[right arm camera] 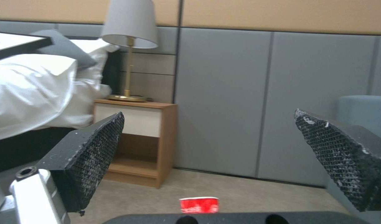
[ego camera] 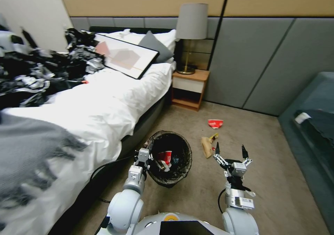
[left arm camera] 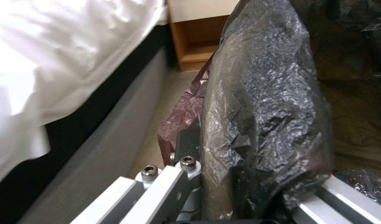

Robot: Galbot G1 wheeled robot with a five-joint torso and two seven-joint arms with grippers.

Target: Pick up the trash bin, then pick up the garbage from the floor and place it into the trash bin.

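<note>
Along the robot's left side runs the bed (ego camera: 104, 102), its white duvet hanging down to a dark base, with a framed picture (ego camera: 127, 58) lying up near the pillows. On the far right the edge of a blue-grey sofa (ego camera: 313, 123) comes into the head view. Against the grey wall panels stands a wooden nightstand (ego camera: 189, 88) carrying a lamp (ego camera: 190, 29) with a grey shade.

Close in front of the robot, beside the bed base, the trash bin (ego camera: 170, 158) is held up and tipped so its mouth faces the head camera; its crinkled black bag liner (left arm camera: 265, 102) folds over the rim, and a red cup (ego camera: 166, 156) and other scraps lie inside. The left gripper (ego camera: 148, 158) is clamped on the near-left part of the rim, its jaws closed over the liner-covered edge, as the left wrist view shows from close by.

The right gripper (ego camera: 229, 150) hangs above the carpet to the right of the bin, its two black fingers (right arm camera: 91, 158) spread wide with nothing between them.

On the carpet beyond lies the garbage: a piece of crumpled brown paper (ego camera: 207, 145) with a bit of yellow at its far end, just ahead of the right gripper and a little to its left, and farther off, toward the wall, a crushed red-and-white cup (ego camera: 215, 123).
</note>
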